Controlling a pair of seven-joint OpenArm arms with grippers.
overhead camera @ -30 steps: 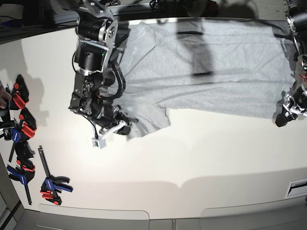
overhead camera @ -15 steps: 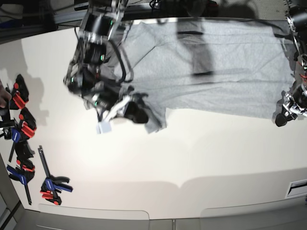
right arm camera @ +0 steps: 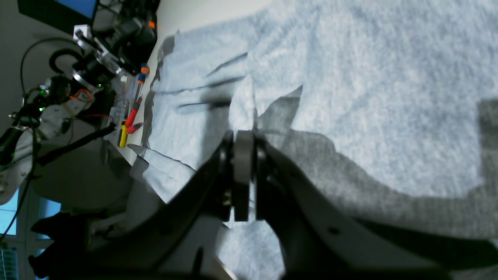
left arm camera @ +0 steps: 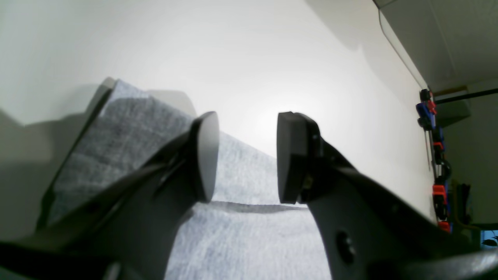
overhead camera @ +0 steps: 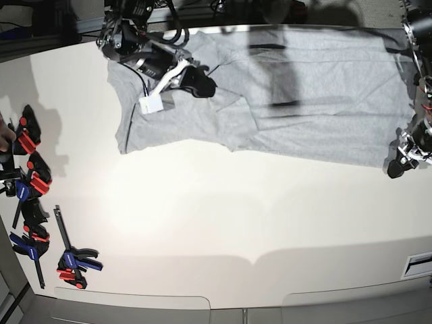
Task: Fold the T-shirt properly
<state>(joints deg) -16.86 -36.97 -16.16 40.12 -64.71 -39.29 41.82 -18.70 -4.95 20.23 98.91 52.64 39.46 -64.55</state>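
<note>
- Near you, at the lower left of the base view, the clamps [overhead camera: 40,223] lie on the white table [overhead camera: 223,223], well apart from the cloth and unmoved.
- At the right edge, your left gripper [left arm camera: 245,159] sits low at the T-shirt [overhead camera: 317,101] hem; its jaws stand apart and hold nothing, same as 1 second ago.
- Farther back, at the upper left, your right gripper [overhead camera: 199,82] is clenched on a pinch of shirt fabric. In the last second it has swept up from the lower sleeve area, carrying that sleeve back in over the shirt.
- I judge this as folding, not spreading; release next.
</note>
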